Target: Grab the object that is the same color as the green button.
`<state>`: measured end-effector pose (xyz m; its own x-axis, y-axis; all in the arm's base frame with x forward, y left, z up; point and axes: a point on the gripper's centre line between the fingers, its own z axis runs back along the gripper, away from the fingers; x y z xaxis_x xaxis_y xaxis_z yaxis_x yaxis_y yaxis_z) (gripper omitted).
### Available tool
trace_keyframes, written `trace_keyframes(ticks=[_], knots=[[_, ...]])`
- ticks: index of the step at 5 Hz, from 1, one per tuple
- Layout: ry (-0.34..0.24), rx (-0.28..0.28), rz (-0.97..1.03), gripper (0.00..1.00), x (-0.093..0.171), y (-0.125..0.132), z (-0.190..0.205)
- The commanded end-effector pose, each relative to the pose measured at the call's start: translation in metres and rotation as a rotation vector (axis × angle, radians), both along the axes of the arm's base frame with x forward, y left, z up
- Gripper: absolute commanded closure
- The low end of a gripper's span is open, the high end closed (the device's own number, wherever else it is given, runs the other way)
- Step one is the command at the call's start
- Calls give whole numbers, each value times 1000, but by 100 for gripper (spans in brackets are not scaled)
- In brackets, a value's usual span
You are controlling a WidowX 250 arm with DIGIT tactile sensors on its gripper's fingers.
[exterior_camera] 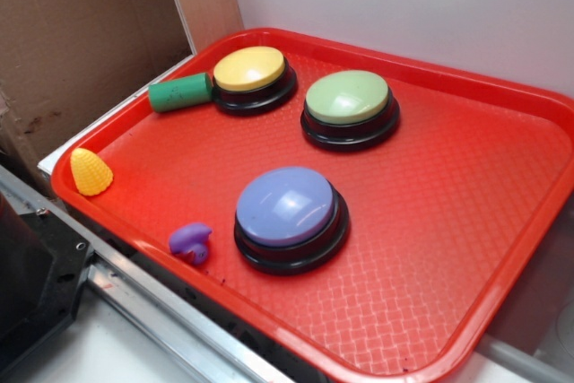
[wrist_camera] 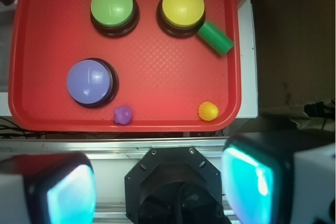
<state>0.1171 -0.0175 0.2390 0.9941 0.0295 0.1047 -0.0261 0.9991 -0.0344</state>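
Green cylinder [exterior_camera: 180, 93] on the red tray [exterior_camera: 466, 221], not yet grasped.

Cylinder lies on its side at the tray's edge, one flat end touching or very nearly touching the black base of the yellow button [exterior_camera: 250, 69]; the green button [exterior_camera: 348, 97], its colour match, sits well apart on the other side of the yellow one; the gripper [wrist_camera: 157, 187] hangs high above and outside the tray's near rim, its pads [wrist_camera: 71, 195] spread wide with nothing between them; in the wrist view the cylinder [wrist_camera: 215, 38] sits ahead and to the right, its long axis slanting diagonally, so the jaws would probably need a wrist turn to close across the narrow width; whether there is room beside the yellow button for a pad is hard to judge from here.
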Motion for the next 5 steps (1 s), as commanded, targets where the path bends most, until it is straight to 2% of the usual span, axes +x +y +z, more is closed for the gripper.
trace_keyframes(ticks=[1,2,3,4,5], knots=[[-55,-5,-179,0,40,41,-50],[-75,54,-262,0,60,57,-76],[-119,47,-414,0,87,81,-112],[-122,108,-452,0,108,98,-133],[-153,85,-492,0,129,114,-162]])
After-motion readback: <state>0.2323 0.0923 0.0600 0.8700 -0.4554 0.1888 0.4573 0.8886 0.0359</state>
